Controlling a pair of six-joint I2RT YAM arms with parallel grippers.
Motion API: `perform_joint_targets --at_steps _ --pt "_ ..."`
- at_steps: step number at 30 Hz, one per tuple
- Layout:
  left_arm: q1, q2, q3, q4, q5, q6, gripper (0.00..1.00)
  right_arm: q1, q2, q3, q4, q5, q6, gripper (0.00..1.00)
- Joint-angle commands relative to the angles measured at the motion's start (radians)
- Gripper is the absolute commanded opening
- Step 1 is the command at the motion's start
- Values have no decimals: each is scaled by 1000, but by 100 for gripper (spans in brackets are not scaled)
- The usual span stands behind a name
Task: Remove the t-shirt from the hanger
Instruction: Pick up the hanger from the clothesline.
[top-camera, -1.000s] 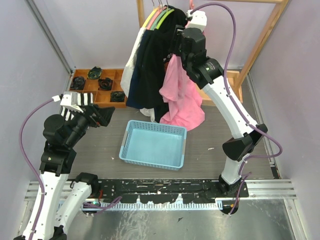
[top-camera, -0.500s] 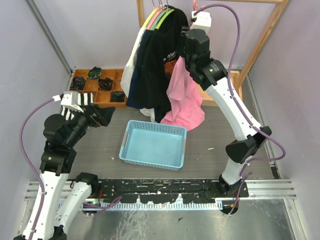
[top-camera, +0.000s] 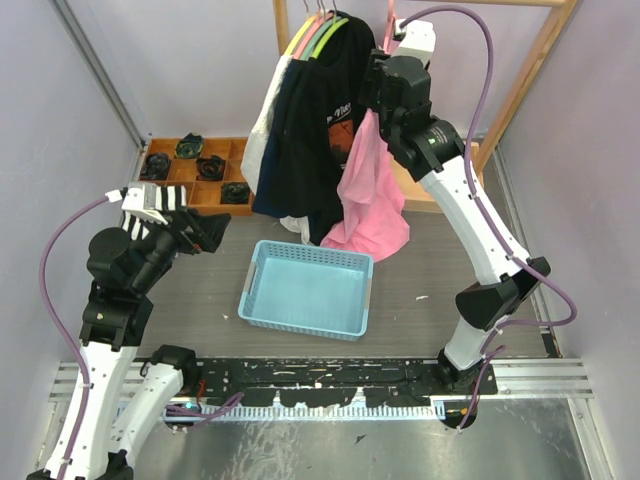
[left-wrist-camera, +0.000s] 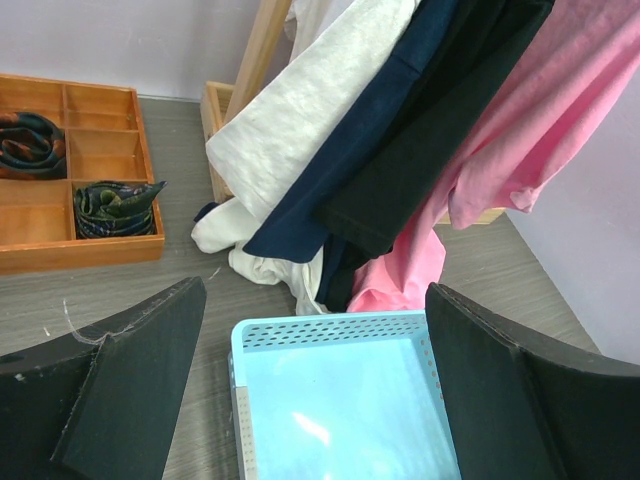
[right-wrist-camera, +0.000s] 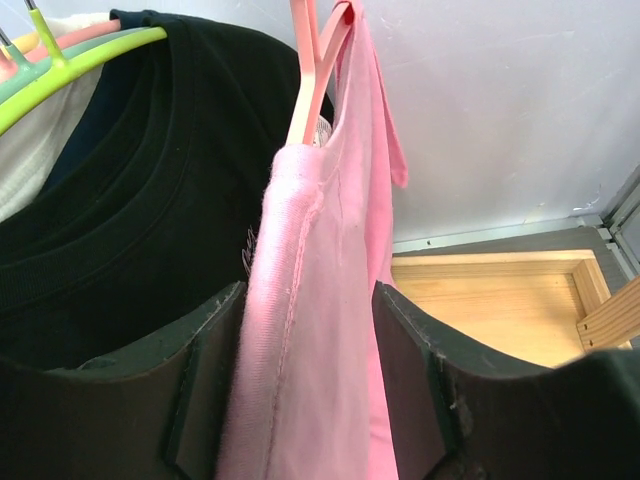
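Note:
A pink t-shirt (top-camera: 372, 190) hangs from a pink hanger (top-camera: 390, 20) near the middle of the rack. My right gripper (top-camera: 372, 100) is high up by the rack, about half open around the shirt's shoulder just below the hanger. In the right wrist view the pink fabric (right-wrist-camera: 320, 300) fills the gap between the fingers (right-wrist-camera: 205, 380), with the hanger (right-wrist-camera: 305, 70) above. My left gripper (top-camera: 205, 232) is open and empty, low at the left. In its own view (left-wrist-camera: 315, 400) it faces the basket, with the pink shirt (left-wrist-camera: 530, 130) at upper right.
Black (top-camera: 315, 120), navy and white shirts hang on green and yellow hangers left of the pink one. A light blue basket (top-camera: 262, 262) sits below on the table. A wooden compartment tray (top-camera: 225, 145) with rolled items lies at back left. The wooden rack frame (top-camera: 530, 70) stands behind.
My right gripper has moved up and to the right with the pink shirt, drawing it into a narrower hanging strip. The left arm has not moved.

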Motion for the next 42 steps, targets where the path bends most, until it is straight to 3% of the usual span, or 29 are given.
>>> perform_joint_targets --at_steps 1,15,16,19,20,28,42 --pt "-2 -6 3 17 22 0 98 -4 -59 4 46 9 -9 57" --pt "-2 -6 2 19 21 0 98 -8 -83 -19 48 33 -23 28" --pt "-1 -6 1 19 21 0 98 -8 -86 -21 47 34 -25 28" --pt "-2 -4 1 20 21 0 98 -13 -91 -21 41 29 -25 48" --pt "-2 -4 1 20 21 0 98 -14 -92 -21 39 26 -26 50" --pt "-1 -5 -2 20 21 -2 99 -21 -104 -24 35 16 -18 54" --pt "-2 -4 -2 22 21 -2 99 -29 -103 -25 26 15 -14 18"
